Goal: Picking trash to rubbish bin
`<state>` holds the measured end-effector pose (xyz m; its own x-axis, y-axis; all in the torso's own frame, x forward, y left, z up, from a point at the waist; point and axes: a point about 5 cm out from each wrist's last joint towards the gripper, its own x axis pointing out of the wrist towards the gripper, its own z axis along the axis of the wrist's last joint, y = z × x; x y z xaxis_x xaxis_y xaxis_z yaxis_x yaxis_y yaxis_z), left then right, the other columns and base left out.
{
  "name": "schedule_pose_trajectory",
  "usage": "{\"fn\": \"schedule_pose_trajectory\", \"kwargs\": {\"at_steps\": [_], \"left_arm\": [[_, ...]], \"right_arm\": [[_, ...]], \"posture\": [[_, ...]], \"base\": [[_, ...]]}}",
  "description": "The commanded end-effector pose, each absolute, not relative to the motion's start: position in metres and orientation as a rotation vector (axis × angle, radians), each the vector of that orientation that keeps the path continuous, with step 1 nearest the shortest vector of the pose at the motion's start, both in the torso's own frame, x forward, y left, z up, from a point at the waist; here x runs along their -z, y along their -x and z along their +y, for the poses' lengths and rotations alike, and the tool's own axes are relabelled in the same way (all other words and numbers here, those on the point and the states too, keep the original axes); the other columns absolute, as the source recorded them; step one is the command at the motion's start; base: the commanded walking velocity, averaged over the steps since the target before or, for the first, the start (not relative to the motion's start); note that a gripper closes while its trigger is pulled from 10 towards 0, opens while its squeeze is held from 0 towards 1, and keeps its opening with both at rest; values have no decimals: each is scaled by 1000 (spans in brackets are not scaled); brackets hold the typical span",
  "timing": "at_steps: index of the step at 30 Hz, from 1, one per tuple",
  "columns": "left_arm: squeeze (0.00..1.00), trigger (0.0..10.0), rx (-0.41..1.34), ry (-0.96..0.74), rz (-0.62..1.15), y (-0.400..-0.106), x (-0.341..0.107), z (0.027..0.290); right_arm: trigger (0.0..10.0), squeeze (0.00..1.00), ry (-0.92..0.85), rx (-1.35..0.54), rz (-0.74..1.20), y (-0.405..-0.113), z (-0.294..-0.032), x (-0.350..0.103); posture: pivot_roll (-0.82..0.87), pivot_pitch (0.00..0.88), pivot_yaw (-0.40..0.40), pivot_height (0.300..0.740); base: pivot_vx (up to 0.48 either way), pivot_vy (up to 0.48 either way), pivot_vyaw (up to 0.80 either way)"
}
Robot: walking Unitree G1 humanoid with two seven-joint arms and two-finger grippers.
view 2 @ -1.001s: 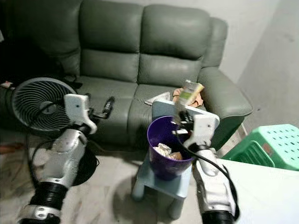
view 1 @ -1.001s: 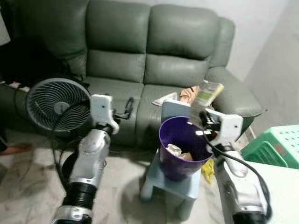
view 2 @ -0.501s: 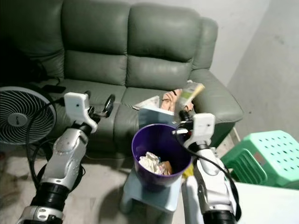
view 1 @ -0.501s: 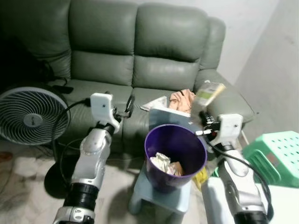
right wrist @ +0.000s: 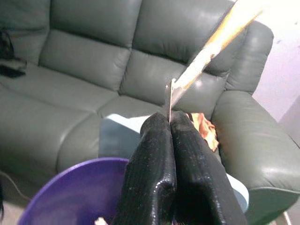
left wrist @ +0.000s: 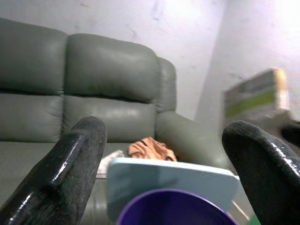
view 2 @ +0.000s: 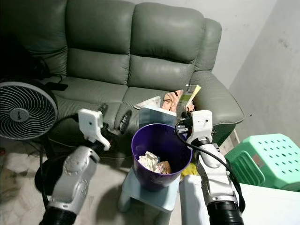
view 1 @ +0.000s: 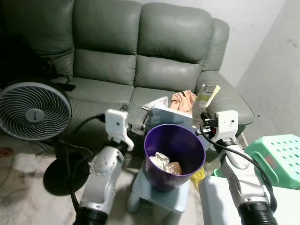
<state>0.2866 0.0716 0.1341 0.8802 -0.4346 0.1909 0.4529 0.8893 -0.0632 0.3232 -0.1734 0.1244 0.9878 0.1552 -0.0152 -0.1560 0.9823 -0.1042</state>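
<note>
A purple bin [view 1: 161,180] stands on a small light-blue chair [view 1: 157,201] in front of the grey-green sofa [view 1: 154,70]. Crumpled paper [view 1: 161,161] and other scraps lie inside it. My right gripper [view 1: 202,117] is shut on a flat green-and-yellow carton [view 1: 205,96], which sticks up just above the bin's far right rim. The right wrist view shows the fingers [right wrist: 154,154] pressed together on the carton [right wrist: 211,44]. My left gripper [view 2: 113,115] is open and holds nothing, level with the bin's left rim; the purple rim [left wrist: 168,206] lies between its fingers in the left wrist view.
A standing fan [view 1: 33,110] is on the left, its cable on the floor. An orange cloth [view 1: 183,99] and white papers [view 1: 154,103] lie on the sofa seat behind the chair. A green plastic stool [view 1: 276,154] and a white surface [view 1: 286,206] are on the right.
The camera shifted over the last second. My left arm has come down and to the right, closer to the bin. The right gripper still holds the carton by the bin's rim.
</note>
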Motion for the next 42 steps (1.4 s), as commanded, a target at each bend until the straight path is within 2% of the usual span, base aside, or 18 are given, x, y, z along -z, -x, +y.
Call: {"fn": "schedule_pose_trajectory", "kwargs": {"at_steps": [1,8,16,26,27,28,29,30,31,42], "left_arm": [[0,10000,522,106,-179,-276,-137,56],[0,10000,568,141,-143,-247,-132,39],[0,10000,551,151,-121,-238,-132,38],[0,10000,535,165,-107,-231,-133,37],[0,10000,534,165,-106,-230,-133,37],[0,10000,533,166,-106,-230,-133,37],[0,10000,533,167,-106,-230,-134,37],[0,10000,533,167,-106,-230,-134,37],[0,10000,532,166,-106,-231,-134,37],[0,10000,528,167,-100,-231,-135,38]], "right_arm": [[10000,0,133,-151,31,-328,-177,-127],[10000,0,186,-189,68,-340,-176,-128],[10000,0,195,-263,110,-352,-161,-124],[10000,0,191,-366,170,-348,-143,-106],[10000,67,160,-372,176,-348,-142,-105],[10000,67,152,-369,177,-348,-142,-104],[10000,745,158,-364,177,-348,-143,-105],[10000,745,158,-364,177,-348,-143,-105],[10000,1000,163,-362,177,-347,-143,-104],[10000,1000,154,-376,169,-350,-144,-105]], "posture": [[35,44,-165,740],[39,109,-190,740],[44,146,-203,740],[56,173,-218,740],[56,173,-218,740],[57,174,-220,740],[57,175,-220,740],[57,175,-220,740],[57,175,-220,740],[52,171,-218,740]], "base": [[0,0,0],[0,0,0],[0,0,0],[0,0,0],[0,0,0],[0,0,0],[0,0,0],[0,0,0],[0,0,0],[0,0,0]]}}
